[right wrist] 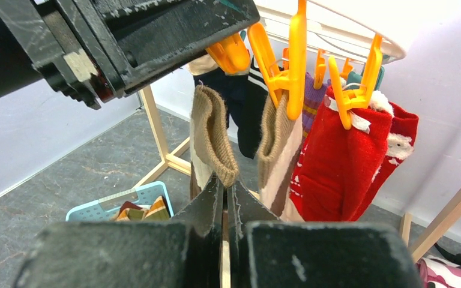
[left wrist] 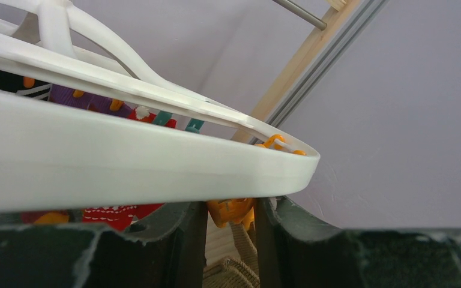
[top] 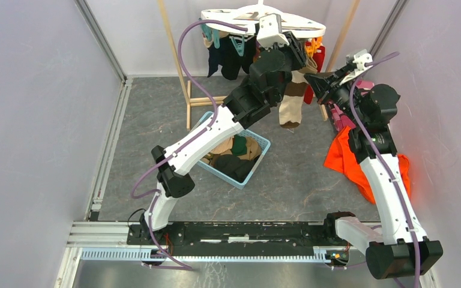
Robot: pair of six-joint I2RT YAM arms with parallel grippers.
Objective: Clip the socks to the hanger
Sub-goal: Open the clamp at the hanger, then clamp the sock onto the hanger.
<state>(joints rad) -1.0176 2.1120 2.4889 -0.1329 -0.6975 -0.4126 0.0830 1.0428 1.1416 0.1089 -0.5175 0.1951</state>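
Observation:
The white oval hanger (top: 263,17) hangs at the back with several socks clipped under it. My left gripper (left wrist: 230,207) is raised to its rim (left wrist: 126,162), shut on an orange clip (left wrist: 235,213); a beige sock cuff (left wrist: 234,273) sits just below the clip. My right gripper (right wrist: 226,180) is shut on the cuff of that beige-brown sock (right wrist: 213,132) and holds it up under the clip (right wrist: 231,54). Beside it hang another beige sock (right wrist: 279,144), red socks with white patterns (right wrist: 348,162) and navy ones (right wrist: 246,114). From above, the beige-brown sock (top: 291,105) dangles between both grippers.
A light blue basket (top: 263,147) with more socks sits on the floor under my left arm. An orange cloth (top: 342,159) and a pink camouflage garment (top: 339,117) lie by my right arm. The wooden pole rack (top: 187,102) stands behind, with pale lilac walls on both sides.

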